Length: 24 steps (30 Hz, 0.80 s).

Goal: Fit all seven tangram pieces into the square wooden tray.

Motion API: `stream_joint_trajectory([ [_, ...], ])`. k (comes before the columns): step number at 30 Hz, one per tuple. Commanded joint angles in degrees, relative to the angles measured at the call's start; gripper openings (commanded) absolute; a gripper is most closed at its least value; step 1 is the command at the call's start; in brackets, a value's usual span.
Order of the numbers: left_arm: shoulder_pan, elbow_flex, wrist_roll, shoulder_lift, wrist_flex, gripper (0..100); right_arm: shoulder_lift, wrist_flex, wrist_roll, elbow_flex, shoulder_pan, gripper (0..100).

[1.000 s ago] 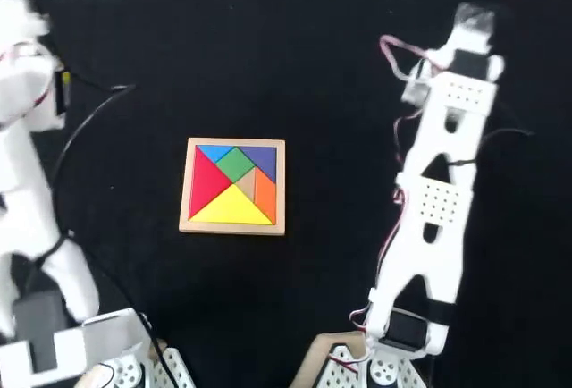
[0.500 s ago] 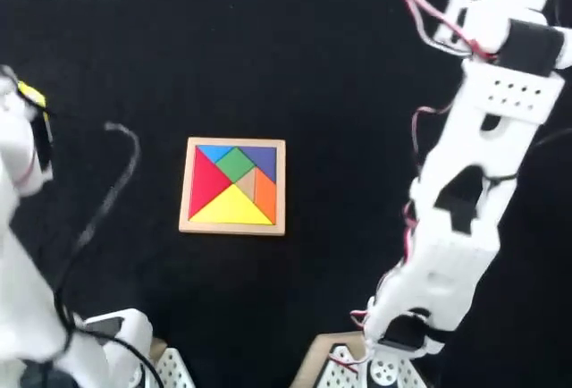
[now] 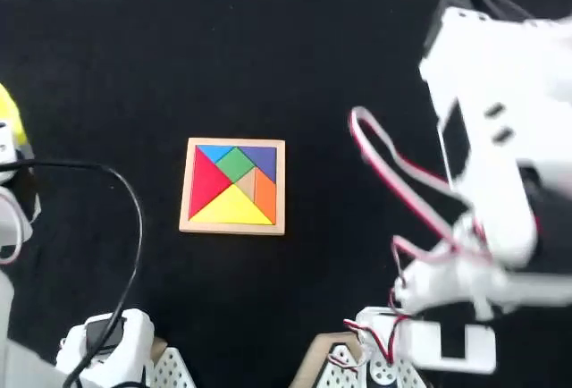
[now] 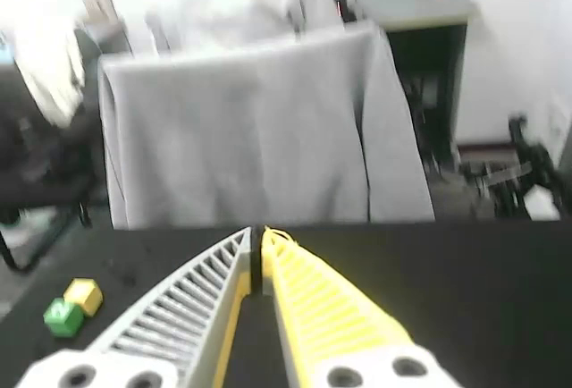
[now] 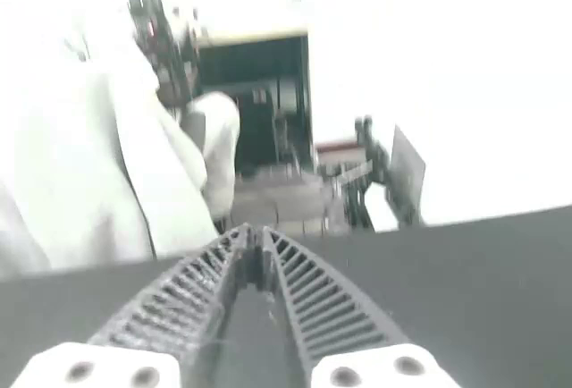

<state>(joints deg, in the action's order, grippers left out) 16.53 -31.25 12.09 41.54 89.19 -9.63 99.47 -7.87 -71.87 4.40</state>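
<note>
The square wooden tray (image 3: 187, 220) lies in the middle of the black table. Inside it lie a blue triangle (image 3: 213, 151), a green square (image 3: 235, 164), a purple piece (image 3: 262, 157), a red triangle (image 3: 206, 187), a yellow triangle (image 3: 232, 207), an orange piece (image 3: 265, 193) and a small tan triangle (image 3: 246, 182), all flat and flush. My left gripper (image 4: 259, 234) is shut and empty, raised and facing the room behind the table. My right gripper (image 5: 255, 234) is likewise shut, empty and raised. Both arms stand well away from the tray.
The right arm (image 3: 500, 164) looms large at the right of the high view; the left arm (image 3: 7, 138) sits at the left edge. A black cable (image 3: 134, 218) loops over the table's left side. A green cube (image 4: 63, 316) and a yellow cube (image 4: 86, 295) rest near the left table edge.
Both arms have swung upward and back; the right arm rose toward the camera, the left moved out past the left edge. The tray and pieces have not moved.
</note>
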Motion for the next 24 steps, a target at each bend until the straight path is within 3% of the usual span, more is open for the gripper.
stream_joint_trajectory([
  [1, -0.7, -0.1, -0.4, 2.7, -4.0, 3, -7.2, -1.9, 0.4, -4.9, -0.8, 1.2],
  [7, -1.0, -0.2, -0.4, 9.7, -6.7, 3, -14.9, -10.6, 0.4, -9.9, -0.8, 1.2],
  [15, -1.0, -0.1, -0.4, 19.8, -13.7, 3, -24.7, -11.2, 0.4, -10.2, -0.8, 1.2],
  [24, -0.7, -0.1, -0.4, 32.0, -14.3, 3, -41.0, -9.5, 0.4, -10.0, -1.1, 1.2],
])
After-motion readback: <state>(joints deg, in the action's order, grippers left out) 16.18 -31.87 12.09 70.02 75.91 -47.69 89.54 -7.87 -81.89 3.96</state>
